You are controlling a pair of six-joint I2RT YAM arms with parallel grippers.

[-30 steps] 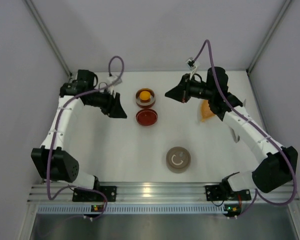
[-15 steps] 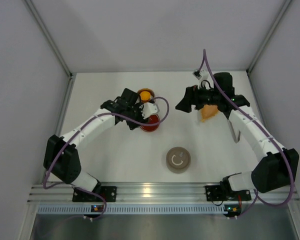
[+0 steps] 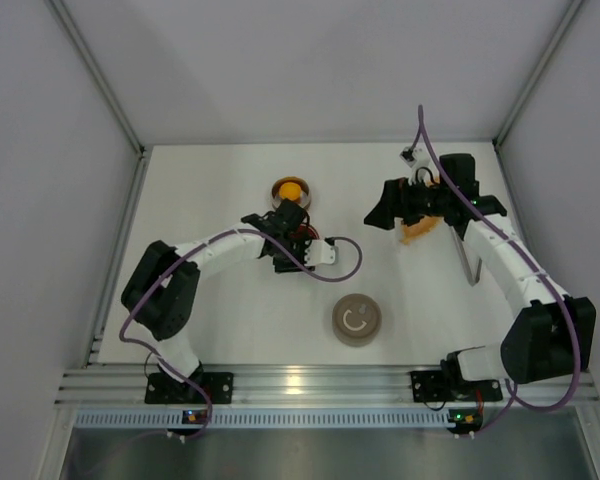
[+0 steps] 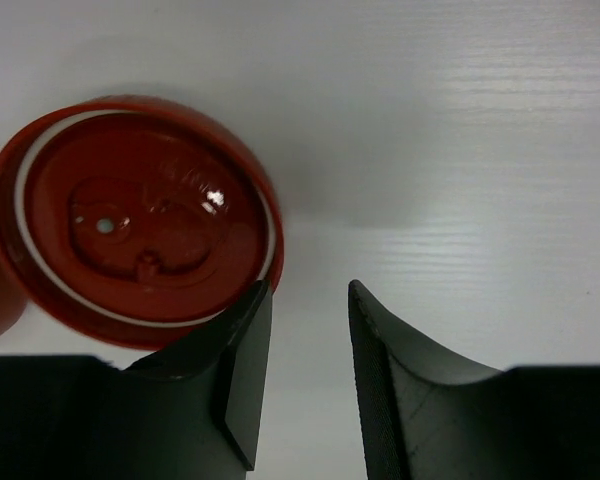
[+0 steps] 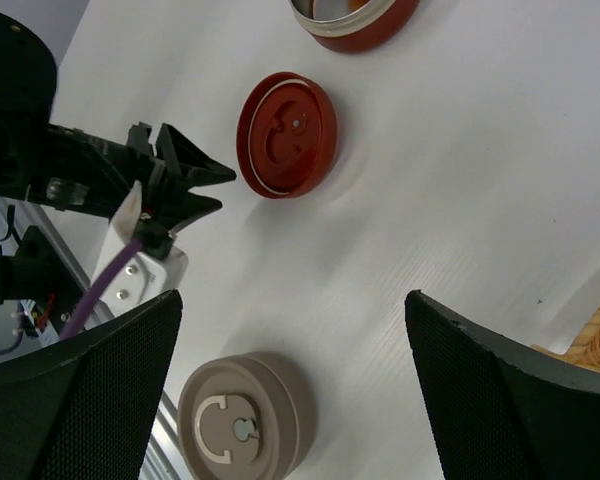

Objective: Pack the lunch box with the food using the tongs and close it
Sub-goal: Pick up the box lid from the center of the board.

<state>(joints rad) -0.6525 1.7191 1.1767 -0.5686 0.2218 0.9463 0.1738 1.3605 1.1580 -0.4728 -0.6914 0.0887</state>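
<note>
Lunch-box tin, the round one with the red wall, is sitting at about 12 o'clock from the table's middle. The round orange-yellow lump of food is lying inside it, so one piece is looking packed already. I'm not spotting the longish red piece anywhere.

Just at the tin's 6 o'clock the shallow round red lid is lying inner side up, I think. The left gripper is hanging right at its rim, jaws narrow with only bare table between them, gripping nothing. My guess is it's lining up to pinch that rim.

The right gripper is hovering at 2 o'clock over the woven orange leaf-shaped dish, jaws spread wide and empty. Slim grey metal tongs are lying at 3 o'clock beside that arm, nobody touching them. The round taupe lid is waiting at 5 o'clock, well apart from everything.
</note>
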